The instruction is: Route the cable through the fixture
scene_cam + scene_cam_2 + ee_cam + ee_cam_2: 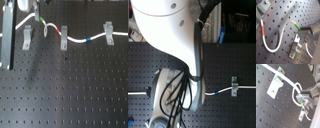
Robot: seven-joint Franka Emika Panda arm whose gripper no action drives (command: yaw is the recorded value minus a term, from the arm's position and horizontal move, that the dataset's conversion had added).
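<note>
The long thin white cord (75,39) carried short green, red and blue bands. Three small grey metal clip posts (64,38) stood on a black metal board (65,95) dotted with a regular grid of small holes. The big glossy robot arm (168,25) was white, trailing black cables (178,95).

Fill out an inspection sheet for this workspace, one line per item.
Surface: black perforated breadboard, bare in front of the fixtures.
Job's things: three grey fixtures in a row in the first exterior view: left fixture, middle fixture, right fixture. The cable lies at the middle and right ones.
Clutter: a blue item at the board's back edge.
Grippers: gripper shut on the cable at its green band.
Cables: the cable makes a loose loop near the gripper in the second wrist view; black arm hoses hang along the robot.
Surroundings: white robot arm fills the second exterior view; background too blurred to tell.
</note>
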